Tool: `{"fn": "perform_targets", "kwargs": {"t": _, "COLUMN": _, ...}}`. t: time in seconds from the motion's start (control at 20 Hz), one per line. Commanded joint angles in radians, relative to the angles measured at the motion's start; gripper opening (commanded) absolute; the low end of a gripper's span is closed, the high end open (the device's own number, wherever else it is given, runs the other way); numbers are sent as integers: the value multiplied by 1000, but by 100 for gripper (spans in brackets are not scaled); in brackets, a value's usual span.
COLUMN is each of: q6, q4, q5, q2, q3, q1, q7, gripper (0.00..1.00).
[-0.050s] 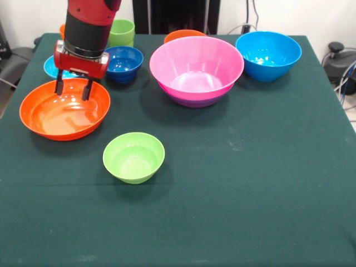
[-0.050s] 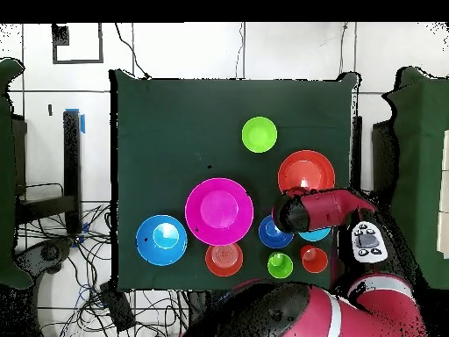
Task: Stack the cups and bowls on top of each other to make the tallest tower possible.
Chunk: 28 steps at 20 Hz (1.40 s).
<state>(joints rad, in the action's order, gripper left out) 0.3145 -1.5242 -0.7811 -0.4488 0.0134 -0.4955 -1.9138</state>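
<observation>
My gripper (image 1: 73,90) is open and hangs over the far rim of the wide shallow orange bowl (image 1: 64,109) (image 2: 306,172), with nothing between its fingers. The large pink bowl (image 1: 196,64) (image 2: 219,211) sits nested in the purple bowl (image 1: 194,100), forming the low tower. Standing alone are the big blue bowl (image 1: 268,54) (image 2: 161,239) and the small lime-green bowl (image 1: 133,157) (image 2: 260,134). Behind the gripper are the dark-blue bowl (image 1: 123,63) (image 2: 274,232) and the half-hidden light-blue bowl (image 1: 51,68). The small orange bowl (image 1: 184,35) (image 2: 224,258), lime-green cup (image 1: 122,32) (image 2: 280,264) and orange cup (image 2: 314,259) stand by the robot.
The green cloth-covered table (image 1: 250,183) drops off at its edges, with cables and equipment on the floor around it. My arm (image 2: 320,209) covers the light-blue bowl and the orange bowl's rim in the overhead view.
</observation>
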Motion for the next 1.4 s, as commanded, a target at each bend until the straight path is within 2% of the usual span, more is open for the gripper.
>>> {"fn": "perform_targets", "kwargs": {"t": 0.05, "q6": 97, "q4": -15, "q5": 38, "q2": -23, "q3": -120, "q1": 14, "q7": 69, "gripper": 100}}
{"fn": "perform_targets", "kwargs": {"t": 0.55, "q6": 91, "q4": -22, "q5": 42, "q2": -24, "q3": -98, "q1": 40, "q7": 38, "gripper": 100}}
{"fn": "perform_targets", "kwargs": {"t": 0.8, "q6": 60, "q4": -22, "q5": 25, "q2": -21, "q3": -69, "q1": 69, "q7": 1, "gripper": 100}}
{"fn": "perform_targets", "kwargs": {"t": 1.15, "q6": 46, "q4": -44, "q5": 42, "q2": -19, "q3": -32, "q1": 124, "q7": -71, "gripper": 100}}
{"fn": "perform_targets", "kwargs": {"t": 1.4, "q6": 55, "q4": -43, "q5": 51, "q2": -24, "q3": -44, "q1": 108, "q7": -33, "gripper": 100}}
